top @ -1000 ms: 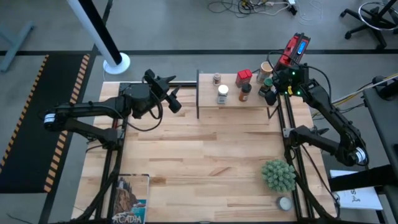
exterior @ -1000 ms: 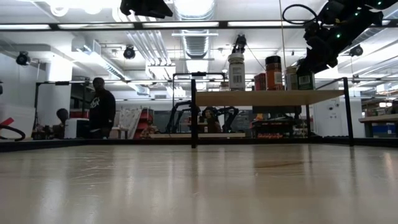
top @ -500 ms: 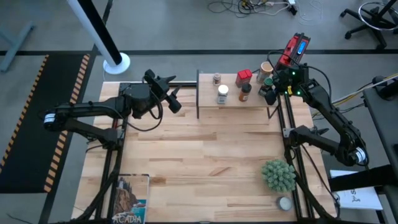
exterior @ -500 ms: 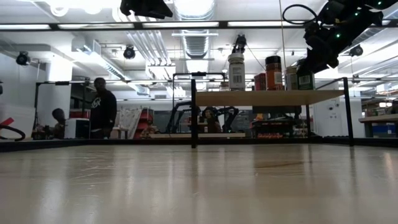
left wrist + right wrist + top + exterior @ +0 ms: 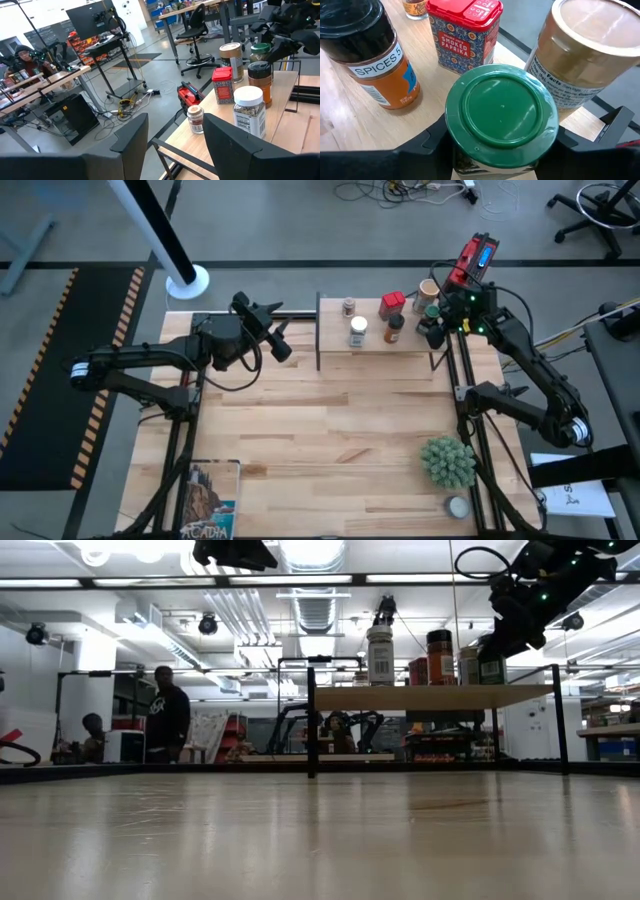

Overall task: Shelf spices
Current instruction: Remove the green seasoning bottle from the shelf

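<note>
The shelf (image 5: 375, 346) stands at the table's far edge, and the spices stand upright on it. They are a small jar (image 5: 348, 306), a white-lid jar (image 5: 357, 330), a red tin (image 5: 465, 25), a black-lid jar (image 5: 365, 50), a tan cylinder (image 5: 590, 45) and a green-lid jar (image 5: 501, 107). My right gripper (image 5: 501, 147) is at the shelf's right end, shut on the green-lid jar. My left gripper (image 5: 280, 340) hovers open to the left of the shelf, holding nothing. My right gripper pinches the green-lid jar by its body just under the lid (image 5: 455, 150), one finger on each side. The fingers slant down from above, coming from the table's right. The jar stands upright with its base on the shelf board (image 5: 430, 697).
A spiky green plant (image 5: 448, 462) and a flat white round tin (image 5: 457, 506) sit near the front right corner. A booklet (image 5: 210, 498) lies at the front left. The shelf's thin dark metal frames hold up the board at its ends. People are in the room beyond the table.
</note>
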